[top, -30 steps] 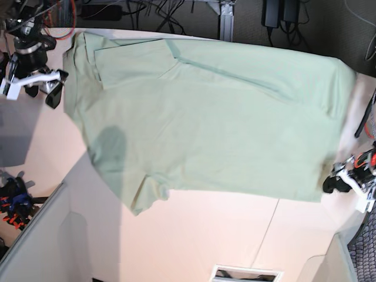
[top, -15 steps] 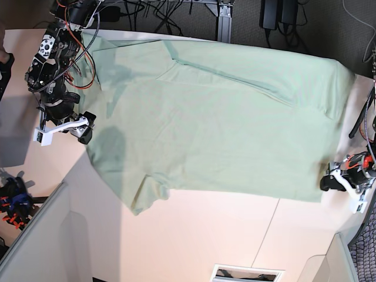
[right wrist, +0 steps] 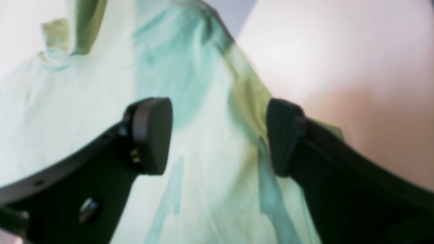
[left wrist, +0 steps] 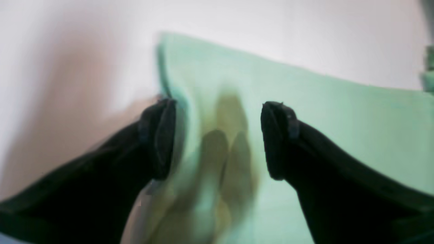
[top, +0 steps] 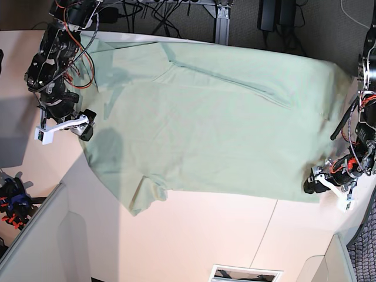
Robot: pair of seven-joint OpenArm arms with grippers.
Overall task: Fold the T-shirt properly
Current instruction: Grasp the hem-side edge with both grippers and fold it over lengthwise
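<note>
In the base view the right gripper (top: 70, 124) sits at about 9 o'clock of the scene, at the left edge of the T-shirt (top: 217, 117), with its arm rising toward 11 o'clock. Its wrist view shows the gripper (right wrist: 218, 135) with its 2 jaws spread wide, nothing clamped between them; pale mint cloth (right wrist: 190, 189) fills the gap below, rumpled into a ridge that runs toward 12 o'clock, and the bare counter (right wrist: 339, 61) lies at 2 o'clock

The T-shirt lies spread flat over the pale counter (top: 205, 241), covering most of the upper half of the base view, its length running from 9 o'clock to 3 o'clock. A short sleeve (top: 144, 197) juts out at about 7 o'clock of the cloth, and a long crease crosses the upper part from 11 o'clock toward 3 o'clock

The left gripper (top: 323, 185) is at about 4 o'clock in the base view, at the cloth's lower right corner. Its wrist view, which is blurred, shows the gripper (left wrist: 218, 139) open, the 2 black fingers (left wrist: 159, 139) straddling the shirt's edge (left wrist: 305, 112), 1 beside the hem and 1 over the cloth; whether they touch the fabric cannot be told
</note>
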